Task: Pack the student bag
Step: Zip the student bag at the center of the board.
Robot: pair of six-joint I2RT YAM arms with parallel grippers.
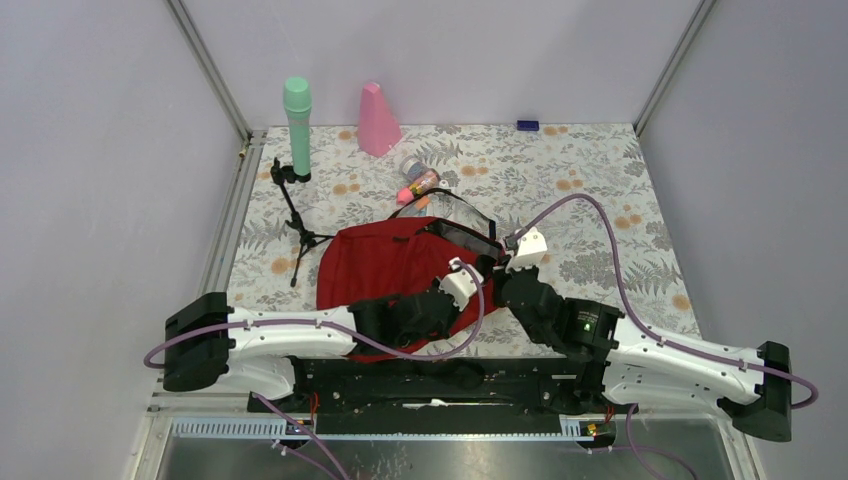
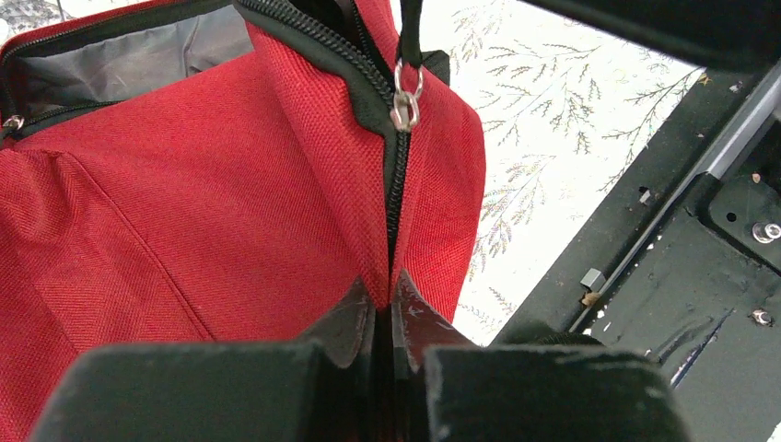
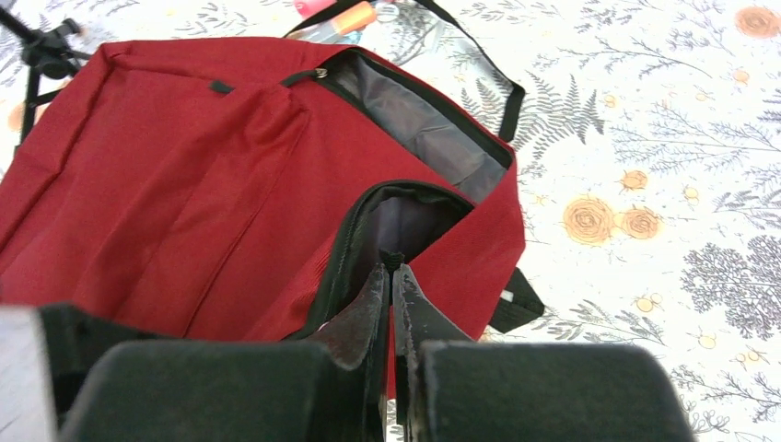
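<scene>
Clearly the left tool (image 2: 385,299) is clenched on a fold of the large red soft fabric student bag (image 2: 203,212), right on the black zipper line and a little way from the small silver zipper slider (image 2: 402,109). The right tool (image 3: 388,276) is clenched too. It grips the bag at the black rim of the open pocket, and it seems to hold the black pull strap (image 2: 410,28) of the slider, but its tips hide this.

I judge the step to be the closing of the zipper. To do it well, the left tool should hold the cloth tight while the other draws the slider along the zipper line and not upward. Otherwise the soft bag only lifts and the teeth may jam.

The student bag lies in the near middle of the flower-patterned table (image 1: 600,190), between both arms. Behind it are a small bottle with pink cap (image 1: 420,182), a tall mint-green cylinder (image 1: 297,115) and a pink cone (image 1: 377,118). A black mini tripod (image 1: 295,215) stands just beside the bag on the left. The black shoulder strap (image 1: 470,210) lies near the opening and could catch.
</scene>
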